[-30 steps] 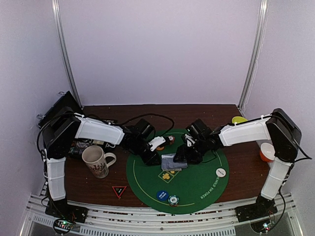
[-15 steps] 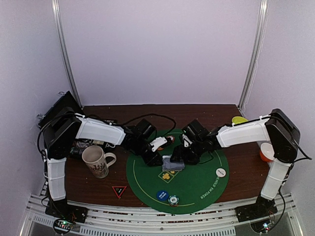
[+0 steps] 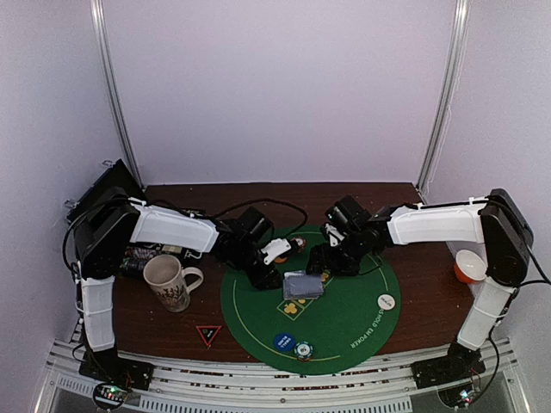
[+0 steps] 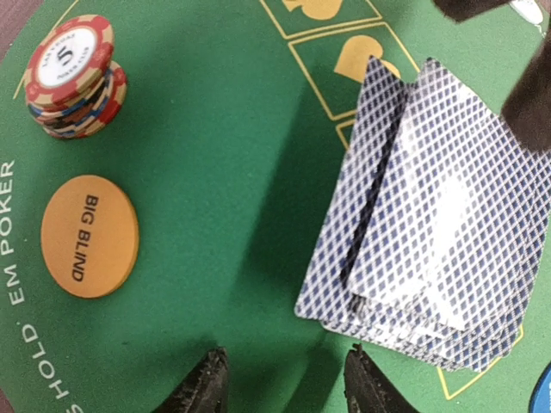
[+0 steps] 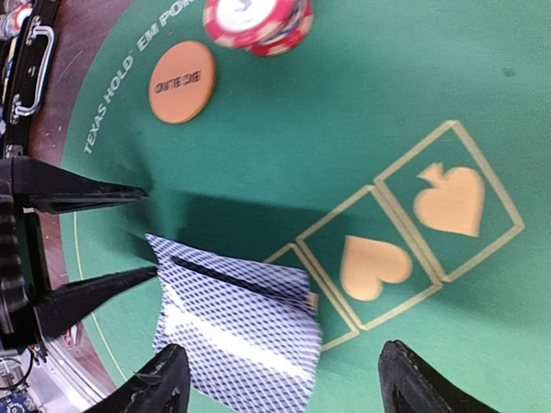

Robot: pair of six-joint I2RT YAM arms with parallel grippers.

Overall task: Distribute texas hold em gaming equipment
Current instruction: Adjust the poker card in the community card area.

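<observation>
Nearest my bases, on the felt mat (image 3: 254, 310), sit a blue button (image 3: 284, 342) and a teal chip stack (image 3: 303, 350). Mid-mat lies the card deck (image 4: 430, 215), with my left gripper (image 4: 288, 391) and right gripper (image 5: 288, 383) open and empty close by. I'd pinch the top card's edge, low and square. It's slick, diamond-backed, slightly fanned. Beyond: a ridged red chip stack (image 4: 73, 77), a flat orange button (image 4: 89, 237).

A robot lab booth; bare white walls (image 3: 275, 86); aluminium rails (image 3: 215, 366) edging the wooden table (image 3: 430, 275)
</observation>
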